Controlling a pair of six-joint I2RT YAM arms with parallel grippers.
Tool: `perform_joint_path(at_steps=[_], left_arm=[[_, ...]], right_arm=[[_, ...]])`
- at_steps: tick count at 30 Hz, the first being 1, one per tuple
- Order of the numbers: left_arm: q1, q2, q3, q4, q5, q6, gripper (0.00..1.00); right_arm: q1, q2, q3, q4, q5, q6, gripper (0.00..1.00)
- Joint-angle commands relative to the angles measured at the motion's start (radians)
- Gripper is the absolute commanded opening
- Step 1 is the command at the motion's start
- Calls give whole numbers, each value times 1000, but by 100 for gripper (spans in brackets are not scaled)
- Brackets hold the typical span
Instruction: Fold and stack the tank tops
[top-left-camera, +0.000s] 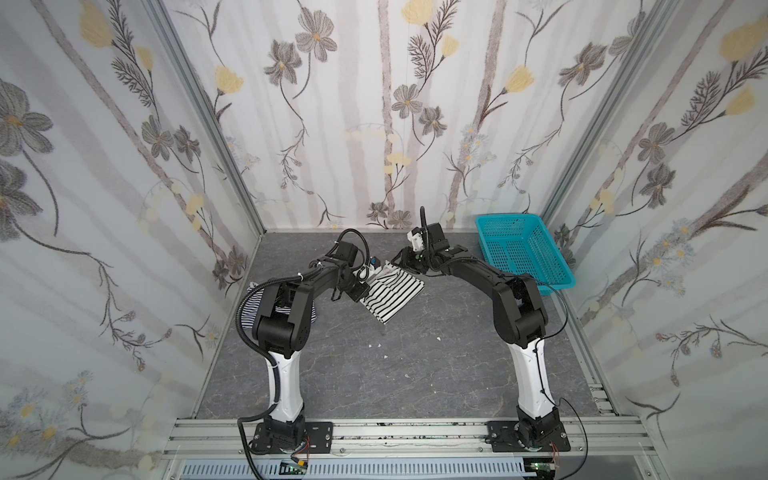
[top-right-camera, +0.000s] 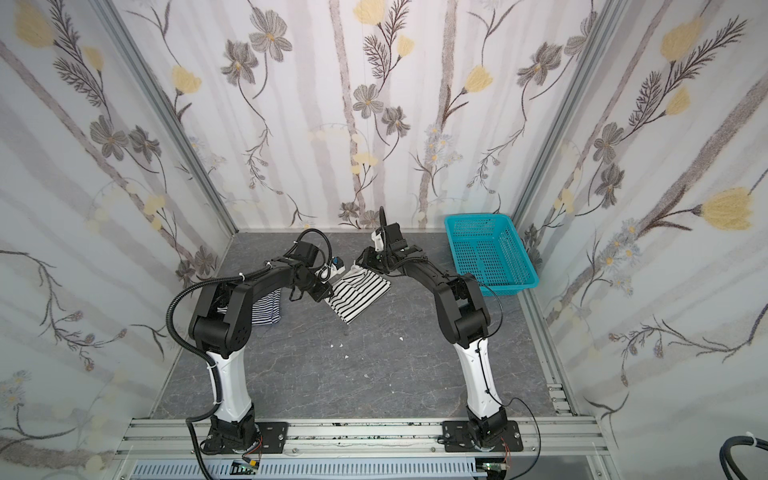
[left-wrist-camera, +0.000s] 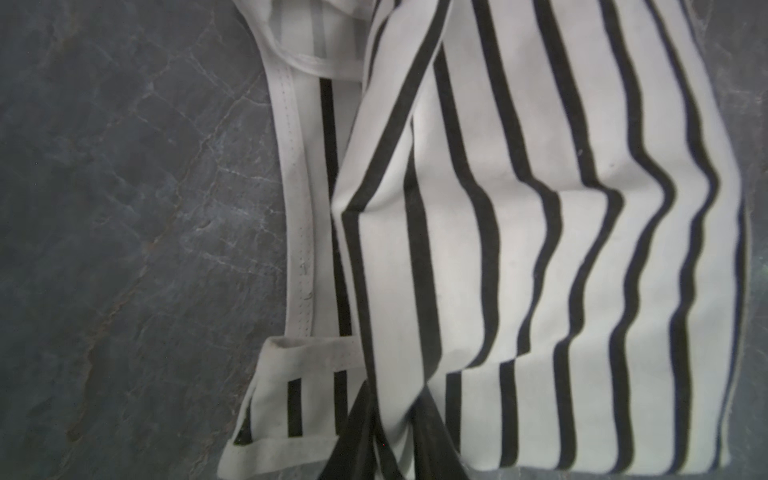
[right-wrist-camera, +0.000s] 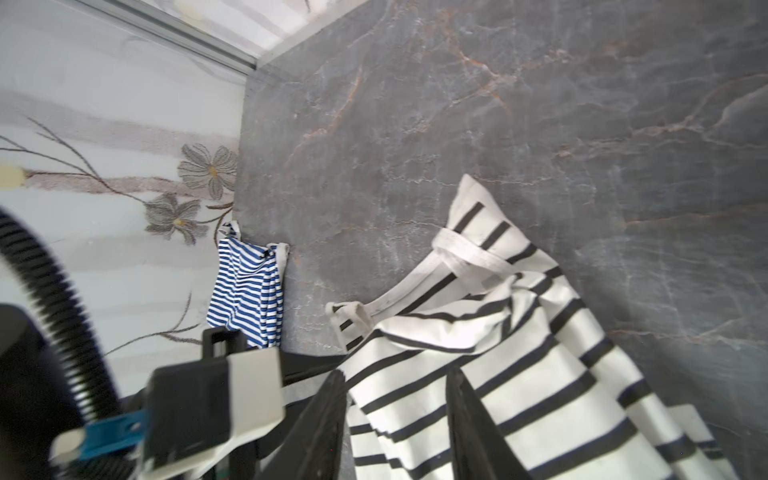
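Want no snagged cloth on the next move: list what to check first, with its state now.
1. Wide-striped top folded flat: not ok, wrinkled, straps poke out.
2. Left gripper free of cloth: not ok, cloth lies between its fingers.
3. Right gripper free of cloth: not ok, jaws apart, cloth between them.
4. Thin-striped top folded: cannot tell, partly hidden.
5. Stacked: not ok, the two lie apart.
6. Basket out of the way: ok.
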Motion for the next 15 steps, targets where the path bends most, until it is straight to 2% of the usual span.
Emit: perform_joint_path(at_steps=[1, 3, 6, 8, 15], left_arm=[[3, 23, 29, 16, -80, 3, 22], [3, 37, 43, 15, -115, 9, 25], [3, 57, 58, 17, -136, 14, 28], [4, 69, 71, 18, -148, 13, 35], [3, 122, 119, 34, -224, 1, 40]], right_arm=[[18, -5, 0, 47, -15, 1, 31], [24, 23, 24, 3, -5, -10, 22], [25, 66, 42, -18, -9, -8, 12], [28, 96, 57, -22, -22, -8, 11], [28, 184, 132, -29, -36, 1, 11]])
